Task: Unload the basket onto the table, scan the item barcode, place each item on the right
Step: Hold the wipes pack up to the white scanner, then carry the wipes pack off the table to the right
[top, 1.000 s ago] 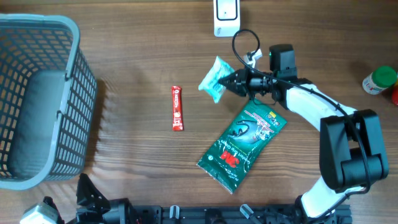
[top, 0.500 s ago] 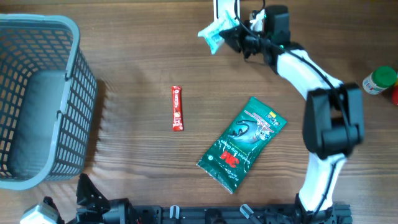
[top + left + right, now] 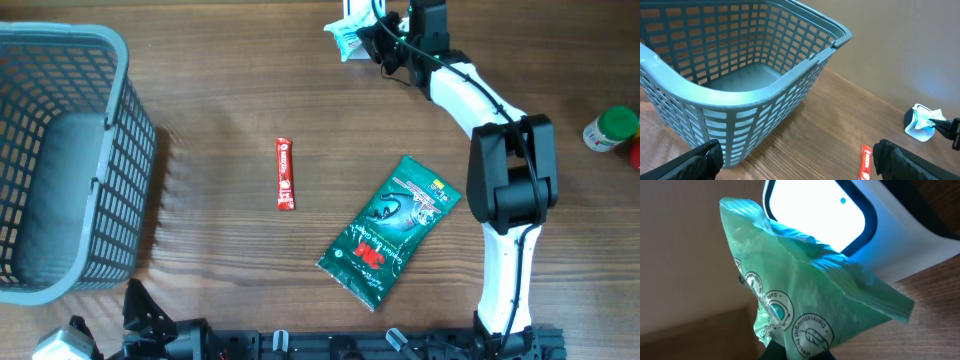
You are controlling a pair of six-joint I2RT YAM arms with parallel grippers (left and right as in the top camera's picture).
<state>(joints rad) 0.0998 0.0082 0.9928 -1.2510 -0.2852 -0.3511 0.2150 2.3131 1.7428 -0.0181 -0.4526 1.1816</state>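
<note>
Holding, right tool (image 3: 374, 40): jaws pinched narrow on the lower edge of the pale green packet (image 3: 346, 33); in the right wrist view only the dark fingertips show below the packet (image 3: 807, 305).
Task item: the pale green packet is lifted off the worktop (image 3: 220, 100) at the far edge, right in front of the scanner (image 3: 352, 8).
Scanner: white body with a dark-rimmed window (image 3: 815, 215) glowing bright; the packet's crumpled top corner overlaps the lower left of that window. Whether they touch cannot be told.
Packet face: round printed emblems on the side turned to the wrist camera; no barcode can be made out there.
Left tool (image 3: 797, 167): fingers spread wide, nothing between them, high over the worktop near the basket (image 3: 740, 95).
Basket: grey-blue lattice, upright at the left side (image 3: 60, 45).
Red stick sachet (image 3: 285, 174): flat on the worktop, mid-left, well apart from the scanner.
Dark green pouch (image 3: 390, 230): flat, lying diagonally, centre-right.
Green-capped jar (image 3: 610, 128): at the right edge.
</note>
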